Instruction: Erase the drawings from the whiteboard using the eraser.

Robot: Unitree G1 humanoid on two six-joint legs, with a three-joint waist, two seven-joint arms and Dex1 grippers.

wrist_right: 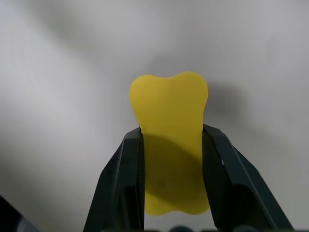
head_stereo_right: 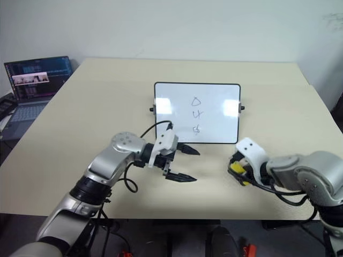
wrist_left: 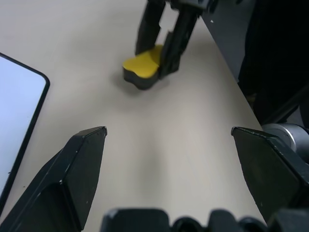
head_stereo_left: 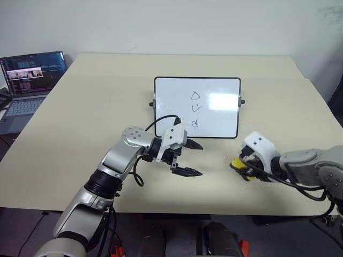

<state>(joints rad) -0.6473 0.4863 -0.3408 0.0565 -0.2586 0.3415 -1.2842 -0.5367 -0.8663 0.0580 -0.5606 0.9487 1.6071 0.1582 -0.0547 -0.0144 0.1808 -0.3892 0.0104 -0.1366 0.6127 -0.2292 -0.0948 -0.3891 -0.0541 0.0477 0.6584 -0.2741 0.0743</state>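
The whiteboard (head_stereo_left: 171, 107) lies on the tan table, with the drawings (head_stereo_left: 196, 110) in a dark column near its middle. My right gripper (head_stereo_left: 240, 164) is off the board's near right corner, shut on the yellow eraser (wrist_right: 169, 108). The eraser (wrist_left: 142, 67) has a black underside and hangs just above the tabletop, over its own shadow. My left gripper (head_stereo_left: 198, 159) hovers open at the board's near edge, pointing right toward the eraser, with nothing between its fingers. A corner of the whiteboard (wrist_left: 19, 111) shows in the left wrist view.
An open laptop (head_stereo_left: 32, 80) sits on a lower surface past the table's left edge. The table's near edge (head_stereo_left: 214, 211) runs well nearer to me than both grippers. Bare tabletop (head_stereo_left: 96, 107) spreads left of the board and behind it.
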